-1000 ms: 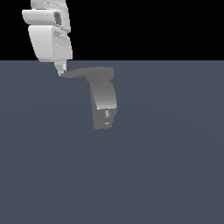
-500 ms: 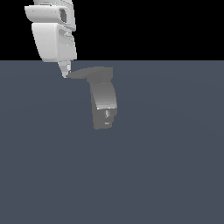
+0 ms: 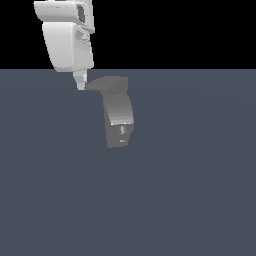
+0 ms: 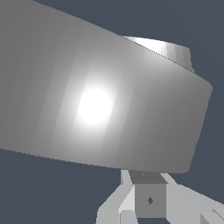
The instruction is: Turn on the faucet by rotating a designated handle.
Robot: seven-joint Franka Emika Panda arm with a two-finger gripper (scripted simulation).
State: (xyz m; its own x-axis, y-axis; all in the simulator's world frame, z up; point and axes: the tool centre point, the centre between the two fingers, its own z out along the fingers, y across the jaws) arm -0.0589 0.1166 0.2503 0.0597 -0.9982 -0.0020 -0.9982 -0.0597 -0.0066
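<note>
In the wrist view, a flat, shiny grey metal lever handle (image 4: 100,100) fills most of the frame, with the white gripper (image 4: 148,199) fingers just beside it; whether they are apart or together cannot be told. In the exterior view, the small grey blocky faucet (image 3: 119,117) stands upper centre on a slate-blue floor (image 3: 175,200). The gripper (image 3: 81,84) tip sits at the handle's (image 3: 102,83) outer end at upper left.

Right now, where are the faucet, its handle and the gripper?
faucet (image 3: 118,117): exterior view, middle of curved body.
handle (image 3: 102,83): exterior view, flat lever at top.
gripper (image 3: 81,83): exterior view, fingertips at the lever's end.

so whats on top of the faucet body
The thin handle projects sideways from the faucet top, toward the exterior view's left. The gripper sits at its tip; actual contact can't be confirmed.
</note>
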